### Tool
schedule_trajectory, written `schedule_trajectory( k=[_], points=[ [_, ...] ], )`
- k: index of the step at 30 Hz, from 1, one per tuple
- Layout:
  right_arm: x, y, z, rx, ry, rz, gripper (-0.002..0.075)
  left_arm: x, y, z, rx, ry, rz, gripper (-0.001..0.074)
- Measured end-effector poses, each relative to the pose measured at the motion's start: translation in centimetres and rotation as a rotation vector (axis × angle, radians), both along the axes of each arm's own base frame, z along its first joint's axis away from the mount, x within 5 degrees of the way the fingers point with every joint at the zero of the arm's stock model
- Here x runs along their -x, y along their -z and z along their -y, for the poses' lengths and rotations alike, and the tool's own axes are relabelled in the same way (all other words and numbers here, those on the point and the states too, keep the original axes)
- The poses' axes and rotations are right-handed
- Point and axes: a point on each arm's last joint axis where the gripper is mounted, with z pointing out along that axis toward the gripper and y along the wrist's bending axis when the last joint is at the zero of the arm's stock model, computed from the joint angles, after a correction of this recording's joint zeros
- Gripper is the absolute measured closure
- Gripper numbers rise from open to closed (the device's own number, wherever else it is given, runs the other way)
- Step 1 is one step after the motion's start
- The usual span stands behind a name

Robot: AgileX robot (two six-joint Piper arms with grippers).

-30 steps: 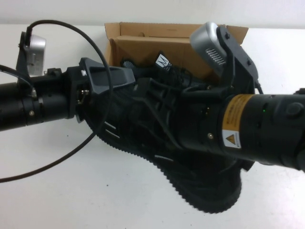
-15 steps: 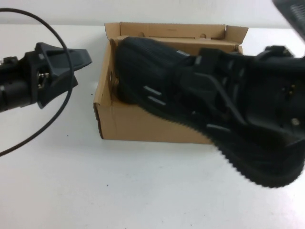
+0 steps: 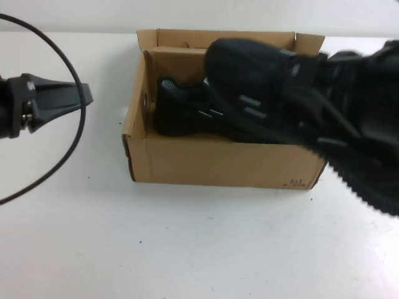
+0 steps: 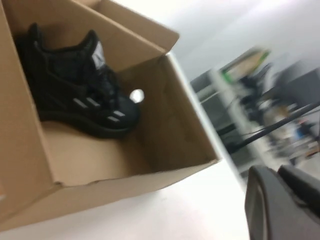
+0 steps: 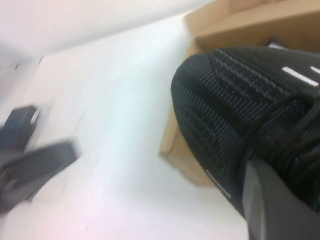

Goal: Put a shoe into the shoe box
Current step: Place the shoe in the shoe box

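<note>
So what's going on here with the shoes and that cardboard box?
The right end effector, shut on a black shoe, holds it in the air over the open shoe box, toe pointing toward the robot's left. A second, matching shoe already lies inside the box. The left end effector is shut and empty, off to the left of the box above the white table. So one shoe is boxed and the other is not yet in.
</note>
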Motion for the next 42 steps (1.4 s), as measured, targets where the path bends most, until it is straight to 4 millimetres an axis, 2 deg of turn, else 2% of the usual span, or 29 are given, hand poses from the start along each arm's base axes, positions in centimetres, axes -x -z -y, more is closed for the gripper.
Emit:
schedule_trajectory(
  k=[6,12,20,28,31,35,42],
  points=[
    [-2.7,-0.3,2.2,-0.044,0.031,0.022,0.0722,3.0,-3.1,-0.6,-0.251,-0.104,0.163,0.0736],
    [-6.4,1.7,2.2,-0.068,-0.021,-0.047,0.0722,8.6,-6.7,-1.1,-0.463,-0.234,0.361,0.0736],
    [-12.8,3.9,0.4,-0.068,-0.305,-0.124,0.0722,13.4,-7.8,-1.1,-0.568,-0.296,0.399,0.0736],
    [-20.3,6.3,0.1,-0.047,-0.500,-0.160,0.0722,17.6,-9.2,-0.7,-0.554,-0.360,0.511,0.0736],
    [-22.4,7.8,-0.4,-0.036,-0.546,-0.183,0.0722,18.4,-9.3,-0.7,-0.548,-0.383,0.527,0.0736],
    [-24.1,9.6,-1.1,-0.061,-0.578,-0.221,0.0722,18.4,-9.3,-0.8,-0.557,-0.399,0.518,0.0736],
    [-25.6,13.3,-1.7,-0.093,-0.591,-0.315,0.0722,18.3,-9.2,-1.1,-0.572,-0.419,0.502,0.0736]
  ],
)
